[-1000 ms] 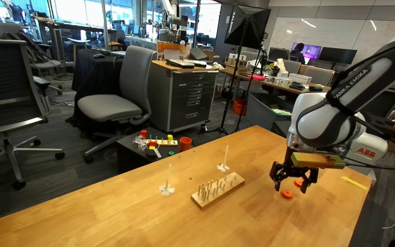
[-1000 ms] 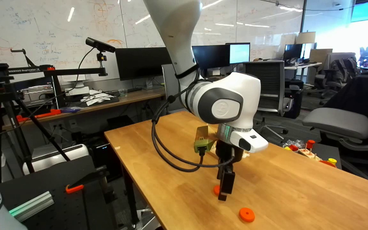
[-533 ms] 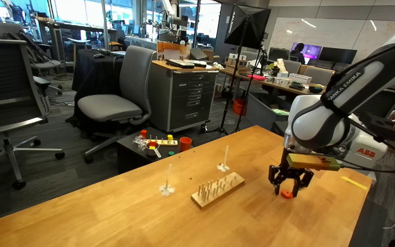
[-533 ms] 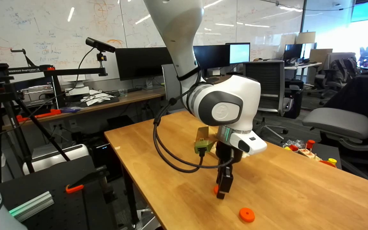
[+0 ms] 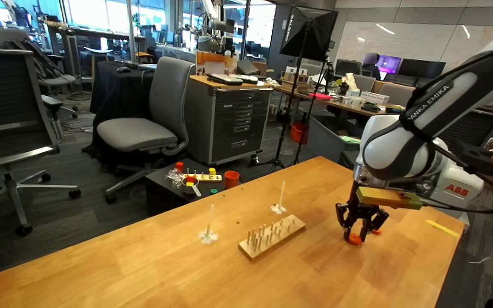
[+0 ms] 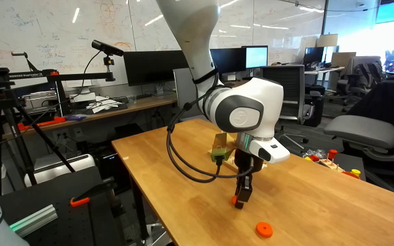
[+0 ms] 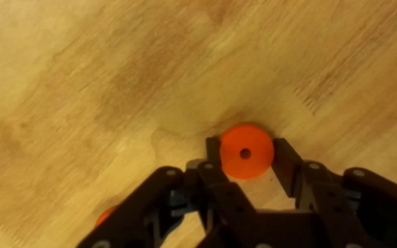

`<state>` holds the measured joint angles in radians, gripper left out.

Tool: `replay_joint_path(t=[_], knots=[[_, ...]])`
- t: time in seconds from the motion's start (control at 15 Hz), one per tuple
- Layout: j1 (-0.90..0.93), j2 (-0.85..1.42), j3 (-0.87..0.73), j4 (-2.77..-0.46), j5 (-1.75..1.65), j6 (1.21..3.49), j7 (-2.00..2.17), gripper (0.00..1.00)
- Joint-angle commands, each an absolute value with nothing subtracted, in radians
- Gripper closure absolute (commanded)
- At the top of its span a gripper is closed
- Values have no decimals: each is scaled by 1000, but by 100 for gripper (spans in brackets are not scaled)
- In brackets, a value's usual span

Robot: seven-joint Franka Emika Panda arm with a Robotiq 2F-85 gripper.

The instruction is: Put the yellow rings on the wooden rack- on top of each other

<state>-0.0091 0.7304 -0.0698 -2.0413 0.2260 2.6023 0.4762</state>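
The first pick-up appears to be the step in hand: in the wrist view, one orange-red ring (image 7: 246, 168) is clamped in the gripper (image 7: 247, 150), pressed at opposite sides, with its flat face and small central hole (image 7: 245, 153) turned upward. Whether this ring is touching the table (image 5: 165, 265) or held just above it cannot be told for sure, its underside being hidden. The second ring (image 6: 264, 233) lies flat on the table, near the gripper and not held. The wooden rack (image 5: 275, 241) stands well apart from both, its thin pegs (image 5: 253, 236) upright, and no ring is seen on it. For the next move, a straight lift seems to be called for, followed by a level carry to the rack, where the hole should be centred over one of the pegs before the ring is lowered and released. The same peg would then be needed for the second ring, so that the two are stacked on top of each other.
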Motion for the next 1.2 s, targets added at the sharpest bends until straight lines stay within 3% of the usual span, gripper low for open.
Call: replay_joint_path(t=[0.0, 1.13], knots=[[-11, 700, -58, -2020, 256, 2582, 448, 82], [153, 735, -11, -1809, 221, 2510, 492, 82]])
